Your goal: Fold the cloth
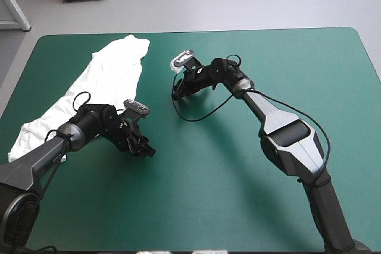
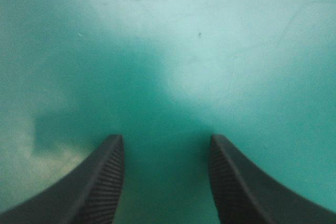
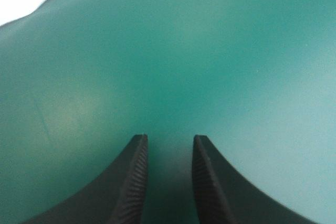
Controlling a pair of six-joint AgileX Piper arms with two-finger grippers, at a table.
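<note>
So the near half of the surface (image 1: 238,206) is just bare teal-green cover (image 1: 196,194), wide open from the near edge across to the right edge, loads of room there. First thing in from the near-left is the left gripper (image 1: 143,149), low over the cover, off to the right of the T-shirt (image 1: 101,81) and apart from it. In its own wrist view the black fingers (image 2: 100,182) stand well apart, open, with only cover showing between them. A bit farther in, around the middle of the surface, the right gripper (image 1: 177,90) points toward the shirt's right-hand edge, near it but not touching. Its fingers have a narrower gap but are still parted, gripping nothing, just cover in between, and a white bit of the shirt shows ahead of them off to one side. The T-shirt itself is a long, narrow white strip lying on the left side. It runs diagonally from right by the left edge up toward the far edge, and its far end stops short of that edge. From the right gripper out to the far right corner it's all bare cover.
</note>
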